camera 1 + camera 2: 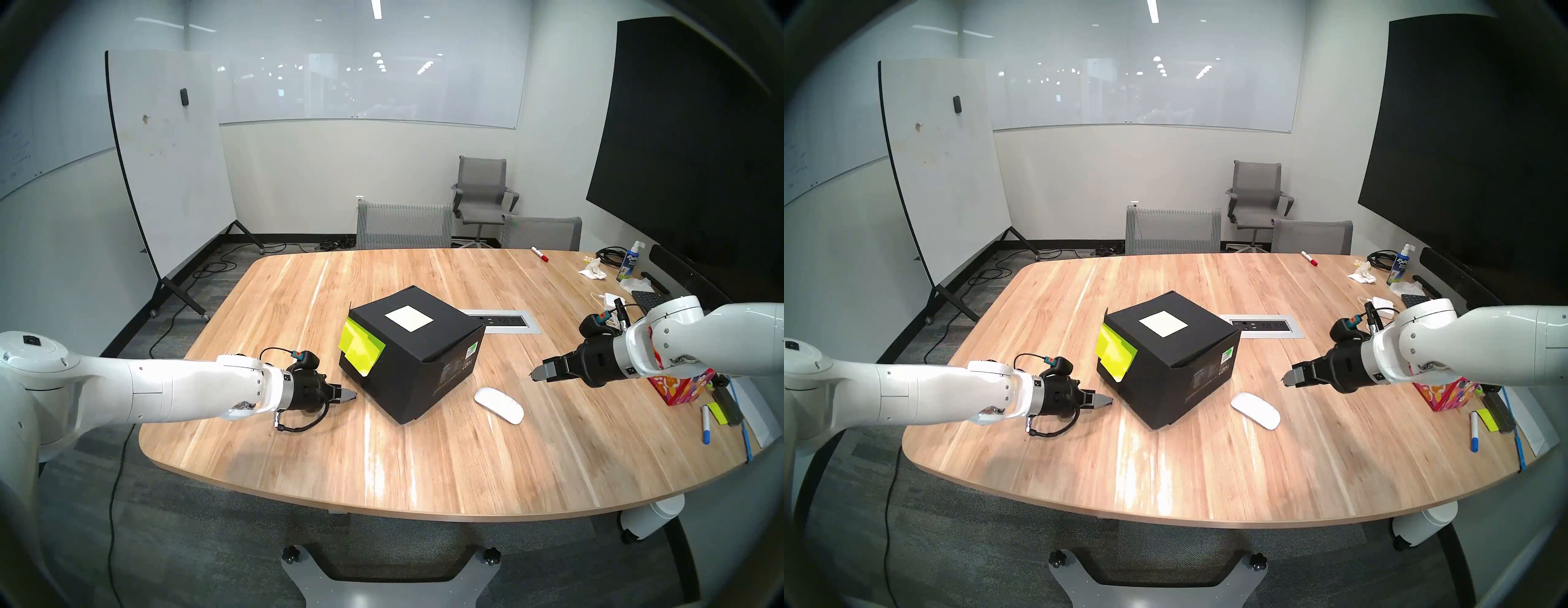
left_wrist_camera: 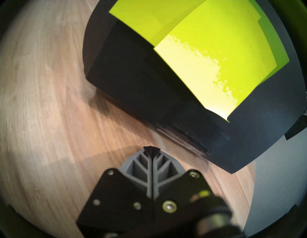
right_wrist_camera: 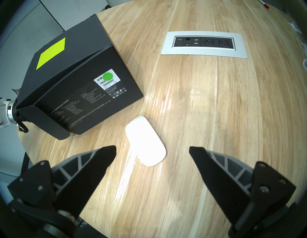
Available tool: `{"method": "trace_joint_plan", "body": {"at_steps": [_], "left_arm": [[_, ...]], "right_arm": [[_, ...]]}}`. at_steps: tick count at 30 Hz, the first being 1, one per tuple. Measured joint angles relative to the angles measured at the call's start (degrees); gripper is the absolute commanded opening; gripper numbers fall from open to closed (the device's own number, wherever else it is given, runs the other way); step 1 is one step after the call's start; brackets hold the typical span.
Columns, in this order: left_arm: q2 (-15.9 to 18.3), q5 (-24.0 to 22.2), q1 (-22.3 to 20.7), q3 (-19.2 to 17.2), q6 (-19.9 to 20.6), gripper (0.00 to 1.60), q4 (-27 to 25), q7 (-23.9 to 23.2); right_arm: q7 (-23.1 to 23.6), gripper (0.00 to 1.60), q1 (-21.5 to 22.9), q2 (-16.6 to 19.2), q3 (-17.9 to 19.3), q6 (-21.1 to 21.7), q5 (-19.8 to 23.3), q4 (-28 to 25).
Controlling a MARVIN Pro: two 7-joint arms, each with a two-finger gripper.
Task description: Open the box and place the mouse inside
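A black cardboard box [image 1: 413,354] stands closed at the middle of the wooden table [image 1: 424,458] in the head view, a yellow-green square sticky note on its lid and more sticky notes [image 1: 360,346] hanging over its left face. The white computer mouse [image 1: 499,405] lies flat on the table just right of the box's lower corner, close to it but not touching.

The left gripper [image 1: 350,395] comes in from the left edge of the frame, low over the table, its tip just beside the box's left face below the notes; in the left wrist view its fingers [image 2: 150,167] are pressed together with nothing between them.

The right gripper [image 1: 535,374] hangs above the table at the right of the frame, well apart from the box. In the right wrist view its jaws stand wide and empty, with the mouse [image 3: 146,141] at the centre of the frame between and beyond the fingertips [image 3: 108,152]. A silver power outlet panel [image 3: 204,44] is set into the table at the upper right.
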Motion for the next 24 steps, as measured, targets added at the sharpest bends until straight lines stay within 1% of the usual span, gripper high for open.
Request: {"method": "trace_joint_plan", "body": {"at_steps": [4, 10, 18, 24], "left_arm": [[0.5, 2.3, -0.1, 0.4, -1.3, 0.0, -1.6, 1.7], [1.0, 4.3, -0.3, 0.6, -2.6, 0.0, -3.6, 4.2], [1.1, 6.3, -0.4, 0.6, -4.2, 0.0, -5.3, 7.3], [0.9, 7.1, -0.2, 0.5, -5.6, 0.0, -5.7, 8.2]], "right_arm": [[0.0, 1.6, 0.0, 0.0, 0.0, 0.0, 0.0, 0.0], [0.0, 1.6, 0.0, 0.0, 0.0, 0.0, 0.0, 0.0], [0.0, 1.6, 0.0, 0.0, 0.0, 0.0, 0.0, 0.0], [0.0, 1.6, 0.0, 0.0, 0.0, 0.0, 0.0, 0.0]]}}
